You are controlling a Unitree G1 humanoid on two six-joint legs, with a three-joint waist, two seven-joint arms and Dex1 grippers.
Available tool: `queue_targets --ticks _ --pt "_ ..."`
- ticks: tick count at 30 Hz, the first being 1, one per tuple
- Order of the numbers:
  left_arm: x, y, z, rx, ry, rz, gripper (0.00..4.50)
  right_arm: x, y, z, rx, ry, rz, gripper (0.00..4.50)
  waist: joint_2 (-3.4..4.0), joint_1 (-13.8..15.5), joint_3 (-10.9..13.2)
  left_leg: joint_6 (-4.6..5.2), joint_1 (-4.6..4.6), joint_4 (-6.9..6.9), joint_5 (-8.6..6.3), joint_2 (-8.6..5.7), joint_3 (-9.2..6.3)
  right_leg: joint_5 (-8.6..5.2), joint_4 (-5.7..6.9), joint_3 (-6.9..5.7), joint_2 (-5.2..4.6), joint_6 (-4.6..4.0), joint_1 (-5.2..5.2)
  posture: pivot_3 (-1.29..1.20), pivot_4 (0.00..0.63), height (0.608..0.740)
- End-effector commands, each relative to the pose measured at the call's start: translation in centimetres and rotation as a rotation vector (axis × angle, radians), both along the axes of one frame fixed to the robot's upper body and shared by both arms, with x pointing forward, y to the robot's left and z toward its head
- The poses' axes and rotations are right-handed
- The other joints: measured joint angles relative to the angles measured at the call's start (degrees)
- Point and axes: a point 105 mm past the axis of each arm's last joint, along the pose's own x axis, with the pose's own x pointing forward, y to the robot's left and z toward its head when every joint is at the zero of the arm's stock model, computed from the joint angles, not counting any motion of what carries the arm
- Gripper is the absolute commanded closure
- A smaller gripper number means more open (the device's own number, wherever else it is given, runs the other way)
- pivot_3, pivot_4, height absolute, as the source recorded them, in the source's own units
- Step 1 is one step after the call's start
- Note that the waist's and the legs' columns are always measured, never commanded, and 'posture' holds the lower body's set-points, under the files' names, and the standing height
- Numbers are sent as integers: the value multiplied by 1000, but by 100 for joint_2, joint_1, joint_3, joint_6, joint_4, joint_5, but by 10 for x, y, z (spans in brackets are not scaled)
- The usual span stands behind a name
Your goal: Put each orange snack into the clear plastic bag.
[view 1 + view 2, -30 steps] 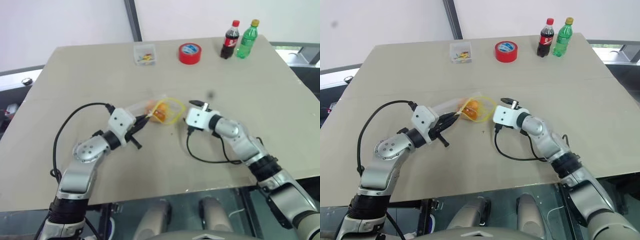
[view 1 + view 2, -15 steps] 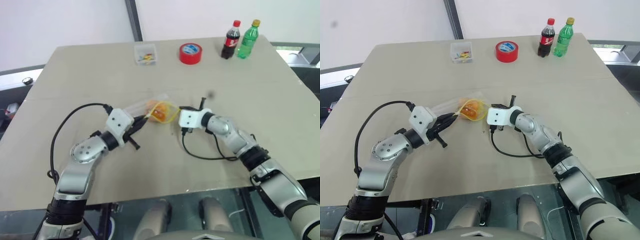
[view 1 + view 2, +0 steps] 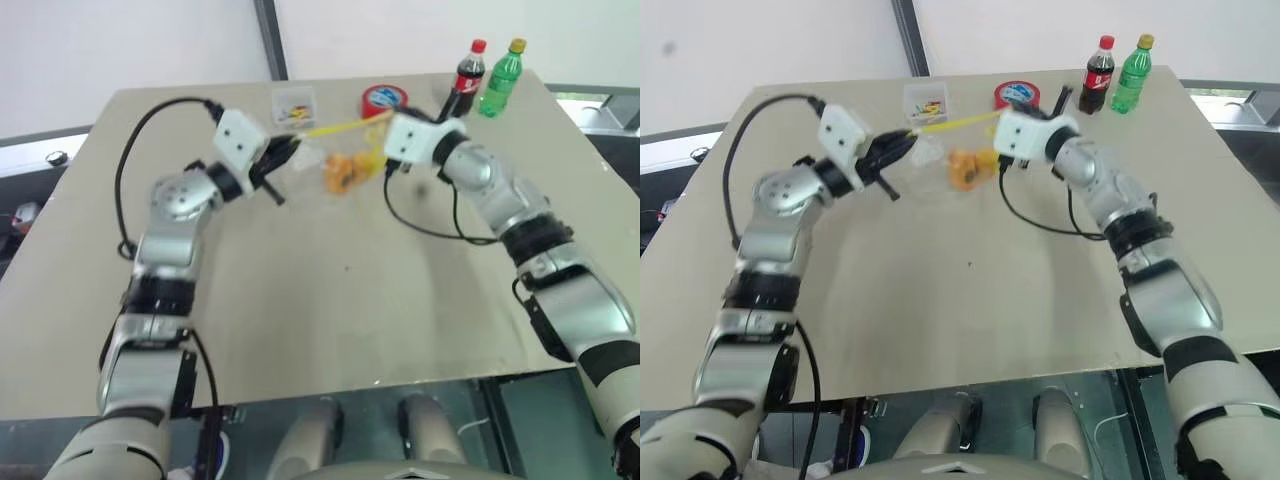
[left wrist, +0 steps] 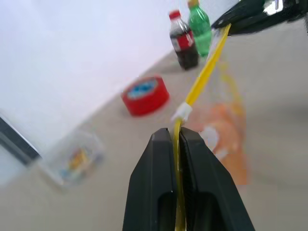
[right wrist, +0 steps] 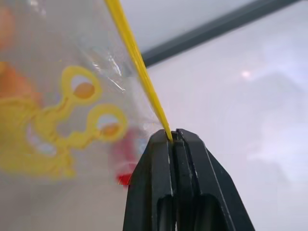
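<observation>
The clear plastic bag hangs in the air above the table, its yellow seal strip stretched taut between my two grippers. The orange snacks sit inside it as an orange lump at the bottom; I cannot tell them apart. My left gripper is shut on the strip's left end, and the left wrist view shows the strip pinched between its fingers. At the strip's right end, my right gripper is shut on it too, with the strip running out from its closed tips.
At the table's far edge stand a small clear box of coloured bits, a red tape roll partly behind my right hand, a cola bottle and a green bottle. The tabletop lies below the bag.
Both arms rose and went forward, lifting the bag off the table. My right gripper closed on the seal strip's right end, and the strip is now pulled straight.
</observation>
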Motion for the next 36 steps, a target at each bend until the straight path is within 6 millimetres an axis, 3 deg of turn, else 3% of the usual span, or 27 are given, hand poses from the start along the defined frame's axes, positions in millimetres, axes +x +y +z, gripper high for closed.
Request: queue_targets --ticks 1,5,10,14,17,19,22,29,35,36 --pt "1 11 -1 44 -61 24 4500 3 -49 19 57 -43 -112 4436 0 -104 0 0 0 -1 0 0 1 0 -4 0 -3 0 -3 0 150 740" --pt "-16 5 -18 104 -86 -25 4500 -19 -54 -10 28 35 -67 4436 1 -215 -1 0 -30 7 0 1 -1 0 1 -1 -7 1 -36 0 150 740" --pt "-53 -8 -64 170 -27 -75 4500 -69 -49 -92 -10 331 3 4436 4 -282 -3 1 -82 27 0 1 1 0 38 6 -4 1 -88 0 150 740" --pt "-71 -19 -84 207 14 -96 4500 -103 -50 -121 -57 476 51 2674 6 -151 -1 3 -76 62 2 -7 11 0 98 16 -5 1 -92 0 150 740" --pt "-73 -25 -83 226 7 -102 4500 -124 -44 -116 -41 516 114 1274 7 -50 2 7 -44 67 -1 -1 8 1 100 13 5 1 -59 0 150 740" --pt "-71 -27 -79 242 -10 -99 4500 -134 -30 -106 -57 503 178 1274 7 0 3 29 27 44 -16 2 13 -2 86 16 8 2 7 0 150 740" --pt "-71 -31 -77 261 -22 -103 4500 -142 2 -93 -97 458 278 1274 7 44 3 29 53 38 -16 5 9 -1 69 9 9 2 37 0 150 740" --pt "-73 -35 -74 288 -28 -120 4500 -132 56 -82 -180 345 371 1274 5 60 2 4 47 34 -2 5 0 -1 52 2 8 1 37 0 150 740" --pt "-74 -37 -70 284 -34 -111 4500 -124 72 -82 -218 312 395 1274 5 77 2 3 36 27 -2 3 -9 0 29 -6 6 1 37 0 150 740" --pt "-75 -37 -69 282 -35 -110 4500 -122 73 -83 -222 307 397 1495 5 73 2 3 37 24 -2 3 -9 0 27 -7 6 0 37 0 150 740"
